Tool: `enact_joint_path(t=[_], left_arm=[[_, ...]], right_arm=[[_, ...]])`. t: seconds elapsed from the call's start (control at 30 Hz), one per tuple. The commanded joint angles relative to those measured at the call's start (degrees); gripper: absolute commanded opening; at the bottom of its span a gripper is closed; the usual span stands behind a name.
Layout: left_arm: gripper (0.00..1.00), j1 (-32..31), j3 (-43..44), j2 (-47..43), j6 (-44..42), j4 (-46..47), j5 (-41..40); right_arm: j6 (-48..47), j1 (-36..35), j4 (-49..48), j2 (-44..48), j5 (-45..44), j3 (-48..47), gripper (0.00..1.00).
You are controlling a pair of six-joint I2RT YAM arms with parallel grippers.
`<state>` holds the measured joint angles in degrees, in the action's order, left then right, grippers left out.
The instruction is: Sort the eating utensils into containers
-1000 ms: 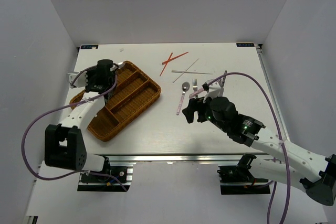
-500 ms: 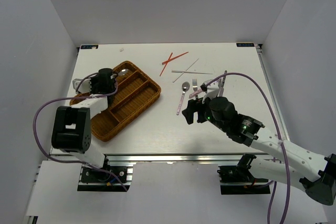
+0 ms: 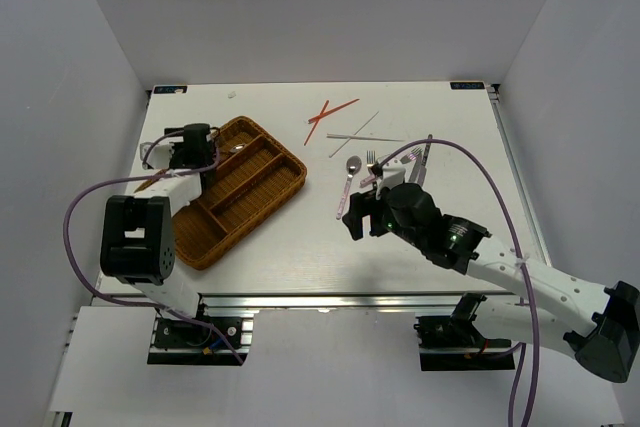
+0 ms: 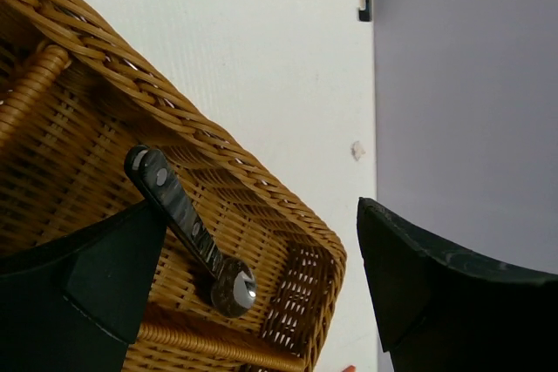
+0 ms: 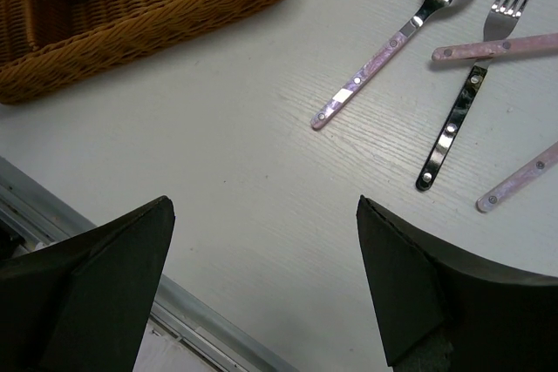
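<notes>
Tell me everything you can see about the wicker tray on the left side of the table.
The wicker tray is brown woven cane, rectangular with rounded corners, split by woven dividers into long narrow compartments. It lies flat on the white table, turned diagonally, on the left arm's side. One small spoon lies in its far end compartment. The left gripper hangs open over that end, holding nothing.

Overhead looks down — close wrist views both share the tray (image 3: 240,209)
</notes>
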<state>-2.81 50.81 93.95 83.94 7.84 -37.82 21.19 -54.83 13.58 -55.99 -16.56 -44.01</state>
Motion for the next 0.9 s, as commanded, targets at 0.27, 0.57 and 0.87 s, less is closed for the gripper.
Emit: enact_joint_path(t=[0.27, 0.57, 0.87], left_arm=[[0.98, 1.1, 16.8, -1.0, -2.5, -34.5, 6.9], [0.98, 1.1, 11.2, -31.2, -51.5, -38.3, 28.3], [0.98, 0.9, -7.0, -47.7, -59.5, -36.0, 26.9]], right_arm=[[1.0, 0.2, 0.0, -4.9, 0.9, -5.4, 0.89], [3.9, 20.0, 3.3, -26.6, 4.0, -14.3, 0.60], [12.1, 18.3, 5.0, -50.1, 1.4, -30.0, 0.60]])
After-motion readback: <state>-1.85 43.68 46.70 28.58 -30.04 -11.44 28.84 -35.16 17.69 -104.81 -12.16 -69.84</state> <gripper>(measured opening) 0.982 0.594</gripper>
